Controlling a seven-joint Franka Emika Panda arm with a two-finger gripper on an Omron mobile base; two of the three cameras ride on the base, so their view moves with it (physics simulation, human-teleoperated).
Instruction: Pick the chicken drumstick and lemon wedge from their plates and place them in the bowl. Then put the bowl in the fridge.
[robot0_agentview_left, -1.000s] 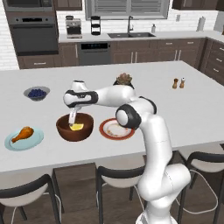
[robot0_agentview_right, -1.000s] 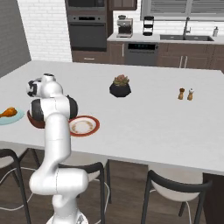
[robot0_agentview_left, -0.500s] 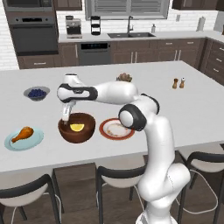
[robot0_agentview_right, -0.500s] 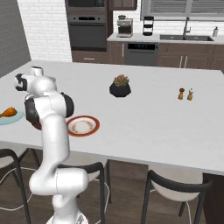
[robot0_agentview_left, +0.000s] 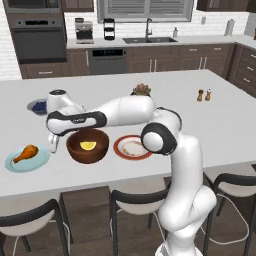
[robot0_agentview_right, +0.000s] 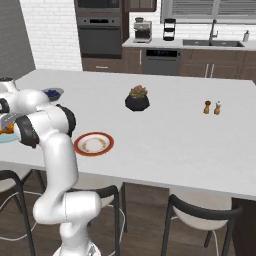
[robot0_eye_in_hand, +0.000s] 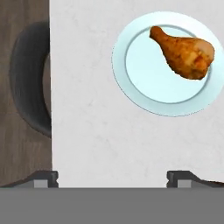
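Wooden bowl (robot0_agentview_left: 88, 145) holds the lemon wedge (robot0_agentview_left: 88, 146); the chicken drumstick (robot0_eye_in_hand: 183, 52) lies on the light blue plate (robot0_eye_in_hand: 144, 83), and the red-rimmed plate (robot0_agentview_left: 132, 147) sits beside the bowl. Jaws stand apart, holding nothing, over the white worktop (robot0_agentview_left: 225, 125). Dark cabinets line the far wall.

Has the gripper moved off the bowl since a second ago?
Yes. In the left base view the gripper has swung left from above the bowl and now hangs between it and the light blue plate holding the chicken drumstick.
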